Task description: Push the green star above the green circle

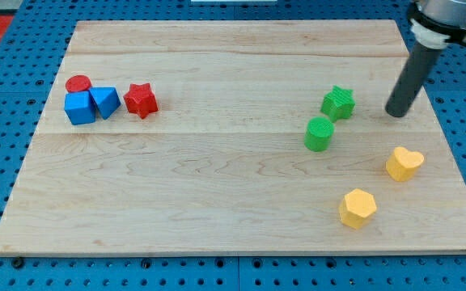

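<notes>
Currently, my tip [396, 113], bare and holding nothing, is standing right of the green star [338, 103], which is sitting up-right of the green circle [319, 133].

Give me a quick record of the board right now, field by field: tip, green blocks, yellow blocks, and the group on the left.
tip: my tip is at the view's right of the green star, apart from it
green circle: below-left of the star, close beside it
yellow blocks: heart; hexagon, lower right
left cluster: red circle, blue cube, blue triangle, red star
surface: wooden board
</notes>
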Motion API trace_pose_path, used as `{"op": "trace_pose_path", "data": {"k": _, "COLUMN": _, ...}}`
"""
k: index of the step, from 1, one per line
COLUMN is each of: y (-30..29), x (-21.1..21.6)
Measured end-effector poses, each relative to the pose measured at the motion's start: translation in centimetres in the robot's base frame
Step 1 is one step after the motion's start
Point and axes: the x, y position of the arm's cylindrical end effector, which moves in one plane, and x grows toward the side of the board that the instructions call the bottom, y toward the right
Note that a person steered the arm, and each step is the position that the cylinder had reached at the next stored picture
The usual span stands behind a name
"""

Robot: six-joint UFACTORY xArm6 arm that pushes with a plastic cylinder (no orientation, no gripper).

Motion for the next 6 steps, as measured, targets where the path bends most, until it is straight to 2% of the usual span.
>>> {"op": "trace_pose_path", "data": {"k": 1, "y": -3.9, "x": 0.5}}
{"op": "trace_pose_path", "data": {"k": 2, "y": -3.7, "x": -2.9}}
{"op": "trace_pose_path", "data": {"k": 5, "y": -7.3, "x": -3.0}}
{"op": "trace_pose_path", "data": {"k": 6, "y": -2.2, "x": -3.5}}
